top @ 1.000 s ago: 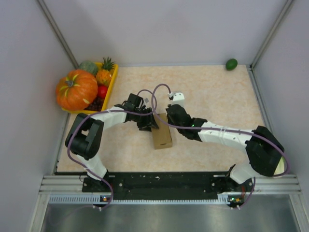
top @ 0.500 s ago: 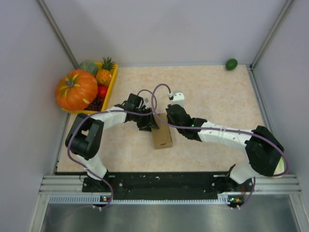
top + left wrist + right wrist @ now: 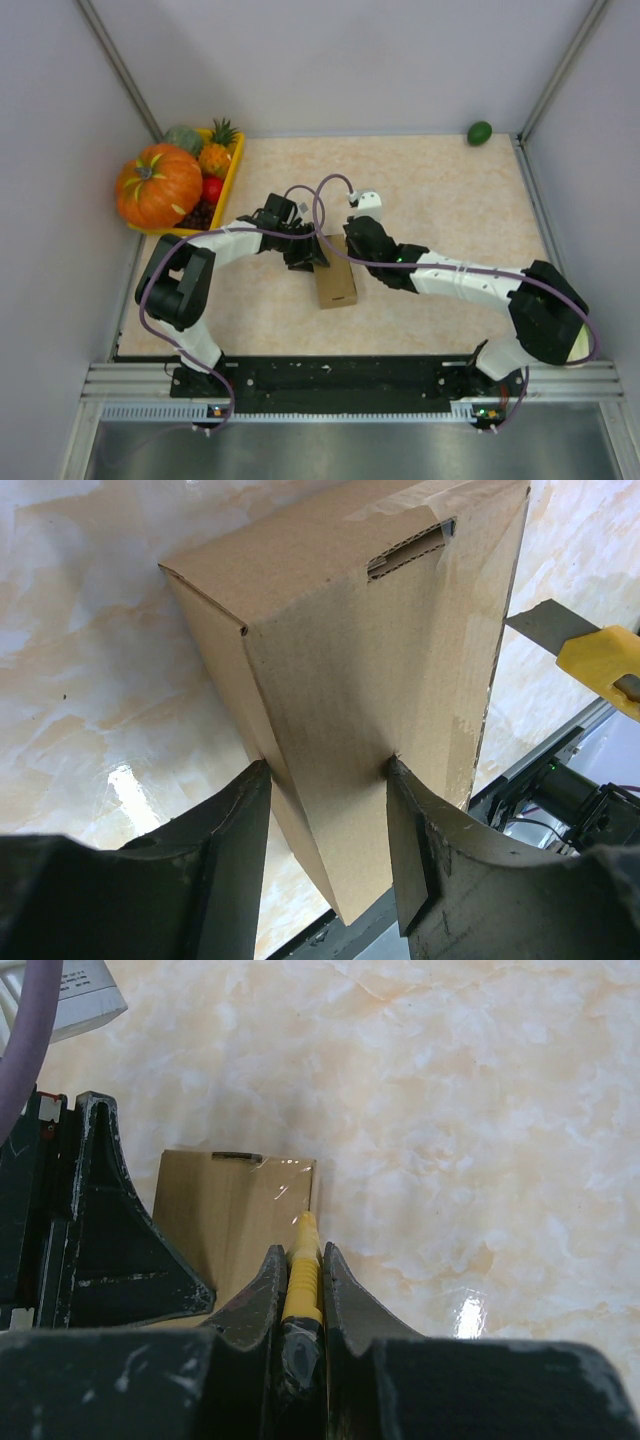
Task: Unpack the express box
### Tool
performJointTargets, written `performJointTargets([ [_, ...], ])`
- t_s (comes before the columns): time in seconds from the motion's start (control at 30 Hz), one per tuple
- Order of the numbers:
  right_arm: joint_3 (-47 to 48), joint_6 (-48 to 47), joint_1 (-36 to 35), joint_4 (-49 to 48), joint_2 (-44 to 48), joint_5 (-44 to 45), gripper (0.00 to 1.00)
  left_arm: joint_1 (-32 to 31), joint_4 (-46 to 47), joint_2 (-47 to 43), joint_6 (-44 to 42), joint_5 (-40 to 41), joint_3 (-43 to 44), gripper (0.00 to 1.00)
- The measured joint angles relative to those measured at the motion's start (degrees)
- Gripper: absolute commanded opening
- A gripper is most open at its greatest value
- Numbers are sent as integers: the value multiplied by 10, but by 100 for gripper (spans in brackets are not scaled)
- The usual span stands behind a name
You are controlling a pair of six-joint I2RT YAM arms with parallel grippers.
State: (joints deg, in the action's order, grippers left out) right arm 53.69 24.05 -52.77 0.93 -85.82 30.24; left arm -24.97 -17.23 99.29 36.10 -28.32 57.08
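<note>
- The top external camera looked steeply down from above and behind the arm bases, far enough off to take in the whole table (image 3: 450, 200).
- The left wrist camera looked past the left gripper (image 3: 325, 780), very near the express box (image 3: 350, 660).
- The right wrist camera looked down past the right gripper (image 3: 300, 1255) onto the box top and the table.
- All three views shared the box, and both wrist views caught the yellow knife (image 3: 303, 1282).

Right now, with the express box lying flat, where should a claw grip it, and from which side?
Over one long edge, one finger on the top and the other on the long side wall, from above near one end, as the left claw does. The express box is oblong, and this leaves the rest of its taped top free for the knife.
</note>
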Motion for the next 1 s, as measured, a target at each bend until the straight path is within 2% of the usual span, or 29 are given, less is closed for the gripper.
performJointTargets([
  [1.0, -14, 6, -5, 45, 24, -28, 0, 3, 5, 10, 35, -14, 2, 14],
])
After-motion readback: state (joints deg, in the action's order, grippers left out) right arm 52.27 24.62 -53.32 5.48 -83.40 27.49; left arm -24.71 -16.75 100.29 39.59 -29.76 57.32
